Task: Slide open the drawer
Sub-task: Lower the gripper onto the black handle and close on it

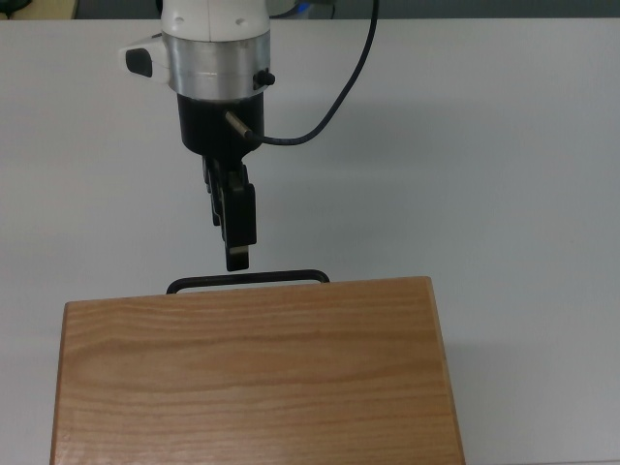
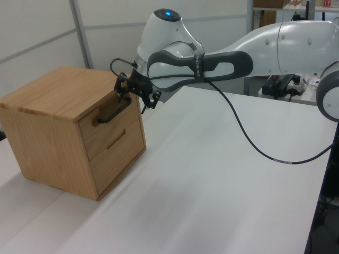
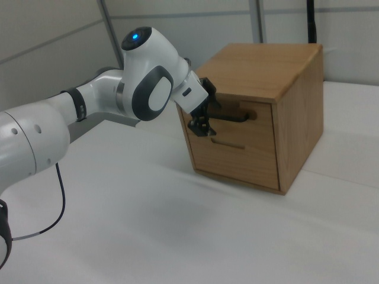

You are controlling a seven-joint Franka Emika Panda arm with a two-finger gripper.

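The drawer (image 2: pixel 107 128) is the upper one of a light wooden cabinet, and its front sits flush with the cabinet face. Its thin black bar handle (image 1: pixel 248 280) (image 2: pixel 112 111) (image 3: pixel 228 117) sticks out from the front. My gripper (image 1: pixel 237 258) (image 2: pixel 133 97) (image 3: pixel 200 122) is open and hovers right in front of the handle, near the end at the left view's right. One finger (image 2: pixel 122 88) stands higher than the bar and the other finger (image 2: pixel 146 103) lower. In the top view the fingertips stop just short of the bar. Nothing is held.
The broad grained cabinet top (image 1: pixel 252 378) fills the top view's lower part. A lower drawer with a slot grip (image 2: pixel 116 139) sits under the handle. A black cable (image 2: pixel 249 143) hangs from the arm over the white table (image 2: pixel 212 190). Desks with equipment (image 2: pixel 283 79) stand behind.
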